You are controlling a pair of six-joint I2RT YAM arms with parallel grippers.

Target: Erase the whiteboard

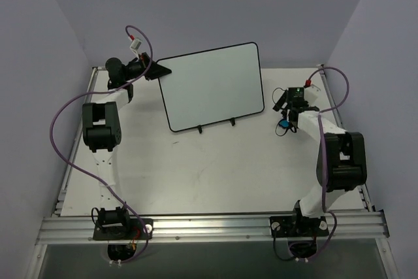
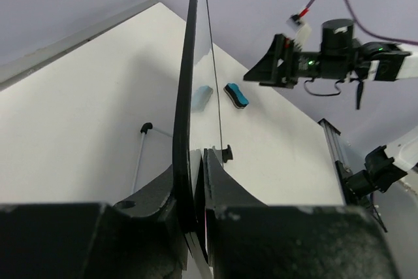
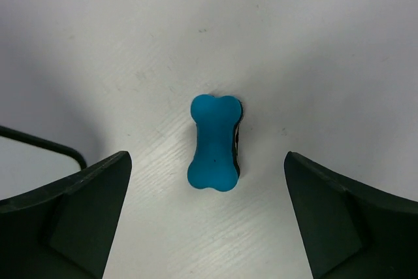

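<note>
The whiteboard [image 1: 212, 86] stands tilted on two small black feet at the back middle of the table, its white face free of marks. My left gripper [image 1: 155, 70] is shut on its upper left corner; the left wrist view shows the board's black frame [image 2: 185, 96] edge-on between the jaws. The blue bone-shaped eraser [image 3: 214, 142] lies flat on the table, right of the board. My right gripper [image 3: 208, 217] is open and hovers above it, fingers on either side, not touching. The eraser also shows in the left wrist view [image 2: 236, 95].
The white table [image 1: 196, 168] has aluminium rails on its left, right and near edges [image 1: 209, 223]. Lilac walls enclose the back and sides. A purple cable [image 1: 62, 112] loops off the left arm. The board's black corner [image 3: 46, 145] shows left of the right gripper.
</note>
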